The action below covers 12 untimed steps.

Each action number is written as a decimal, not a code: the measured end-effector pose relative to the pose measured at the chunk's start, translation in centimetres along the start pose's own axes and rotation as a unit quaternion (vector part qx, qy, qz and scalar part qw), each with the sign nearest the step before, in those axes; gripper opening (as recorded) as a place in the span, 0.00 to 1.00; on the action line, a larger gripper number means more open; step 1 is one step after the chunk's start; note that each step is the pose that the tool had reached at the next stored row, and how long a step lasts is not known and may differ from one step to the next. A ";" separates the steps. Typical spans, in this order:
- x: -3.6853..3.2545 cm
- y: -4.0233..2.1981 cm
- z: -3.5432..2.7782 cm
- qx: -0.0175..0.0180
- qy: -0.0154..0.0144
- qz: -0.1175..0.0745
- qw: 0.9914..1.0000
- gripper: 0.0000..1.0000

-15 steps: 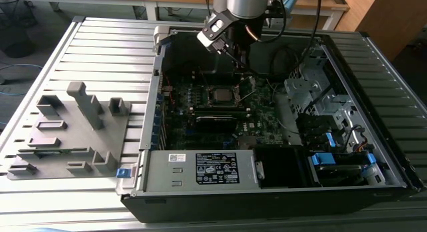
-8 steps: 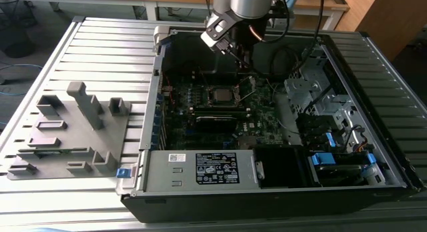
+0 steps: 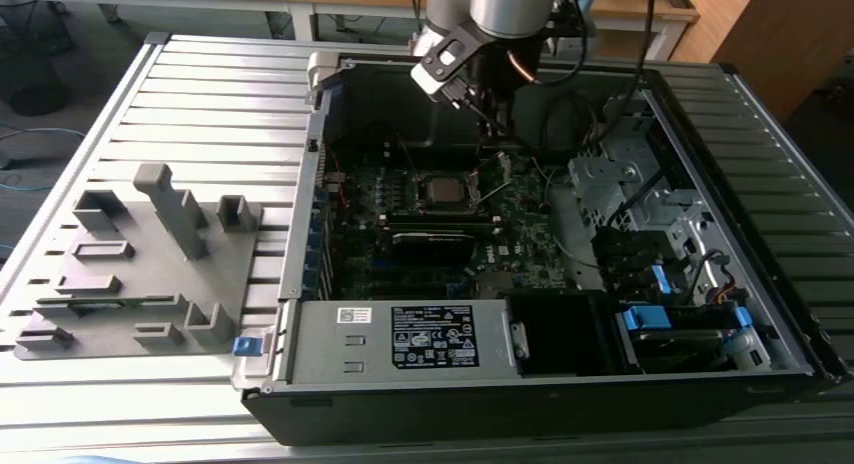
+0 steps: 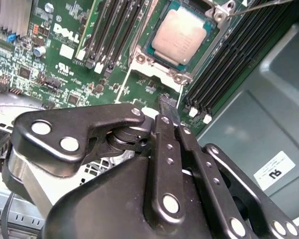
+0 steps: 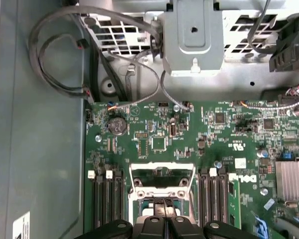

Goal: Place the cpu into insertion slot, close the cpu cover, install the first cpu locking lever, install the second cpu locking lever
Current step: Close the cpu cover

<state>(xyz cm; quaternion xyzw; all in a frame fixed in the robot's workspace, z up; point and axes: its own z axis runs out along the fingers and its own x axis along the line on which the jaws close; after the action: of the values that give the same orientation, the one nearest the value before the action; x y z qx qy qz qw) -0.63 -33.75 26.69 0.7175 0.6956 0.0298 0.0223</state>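
The cpu [image 4: 181,39], a small square chip with a dull silver top, lies in its socket on the green motherboard [image 4: 65,64], uncovered; it also shows in the exterior view [image 3: 441,189]. The cpu cover [image 5: 162,183], a thin silvery frame with a square opening, stands raised at the socket's end, just beyond my fingertips. My gripper [image 4: 167,102] is shut with nothing in it, hovering over the board at that end of the socket [image 5: 164,203], [image 3: 483,119]. A thin wire locking lever [image 4: 261,6] sticks up past the socket's far corner.
The board sits in an open computer case [image 3: 307,314] on a slatted table. Black memory slots [image 4: 224,64] flank the socket. Grey cables [image 5: 55,84], a metal drive cage [image 5: 192,40] and a heat sink [image 5: 291,179] are nearby. A grey fixture plate [image 3: 134,264] lies at the exterior view's left.
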 end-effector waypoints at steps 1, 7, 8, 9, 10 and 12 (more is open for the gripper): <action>0.01 0.18 0.02 0.000 0.000 0.000 1.000 0.11; 0.05 1.58 0.14 0.000 0.000 0.000 1.000 0.11; 0.06 1.83 0.17 0.000 0.000 0.000 1.000 0.11; 0.06 2.11 0.20 0.000 0.000 0.000 1.000 0.11; 0.07 2.37 0.23 0.000 0.000 0.000 1.000 0.11; 0.09 2.95 0.30 0.000 0.000 0.000 1.000 0.11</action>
<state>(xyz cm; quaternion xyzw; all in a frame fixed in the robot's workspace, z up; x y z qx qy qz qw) 2.33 -33.75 26.61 0.7175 0.6956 0.0298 0.0223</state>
